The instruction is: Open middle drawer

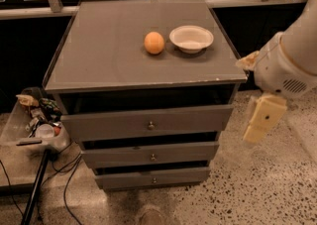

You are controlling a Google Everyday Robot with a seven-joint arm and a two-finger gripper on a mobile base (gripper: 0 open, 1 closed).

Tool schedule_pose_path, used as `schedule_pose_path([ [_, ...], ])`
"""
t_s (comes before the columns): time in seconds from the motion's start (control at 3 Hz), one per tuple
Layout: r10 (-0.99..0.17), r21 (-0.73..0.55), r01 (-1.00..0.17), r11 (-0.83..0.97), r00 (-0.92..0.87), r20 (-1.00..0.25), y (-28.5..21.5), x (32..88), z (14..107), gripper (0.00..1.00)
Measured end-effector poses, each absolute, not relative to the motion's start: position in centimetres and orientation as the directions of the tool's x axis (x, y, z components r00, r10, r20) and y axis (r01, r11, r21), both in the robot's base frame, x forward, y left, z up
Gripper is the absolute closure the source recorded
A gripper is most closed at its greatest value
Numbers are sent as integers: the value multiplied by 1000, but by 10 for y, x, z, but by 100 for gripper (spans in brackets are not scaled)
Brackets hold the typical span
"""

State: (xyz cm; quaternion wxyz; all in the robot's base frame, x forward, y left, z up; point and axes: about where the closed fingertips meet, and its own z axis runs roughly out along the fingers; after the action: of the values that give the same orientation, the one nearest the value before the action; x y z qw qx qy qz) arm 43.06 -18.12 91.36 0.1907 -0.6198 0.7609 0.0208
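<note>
The middle drawer (148,153) is the medium-height grey front in the grey cabinet, with a small round metal knob (153,157) at its centre. It lies between a taller top drawer (148,122) and a slim bottom drawer (153,177). My gripper (258,131) hangs from the white arm (287,65) to the right of the cabinet, level with the top drawer. It stands apart from the cabinet's right side and touches nothing.
An orange (154,42) and a white bowl (191,38) sit on the cabinet top (99,50). A clear bin of clutter (37,122) and cables lie on the floor at the left. Speckled floor stretches to the right and front.
</note>
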Motion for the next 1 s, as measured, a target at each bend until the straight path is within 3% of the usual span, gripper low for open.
schedule_pose_path([
  [1.0,-760,-186,-955,231,-58,-647,-158,416,803,0],
])
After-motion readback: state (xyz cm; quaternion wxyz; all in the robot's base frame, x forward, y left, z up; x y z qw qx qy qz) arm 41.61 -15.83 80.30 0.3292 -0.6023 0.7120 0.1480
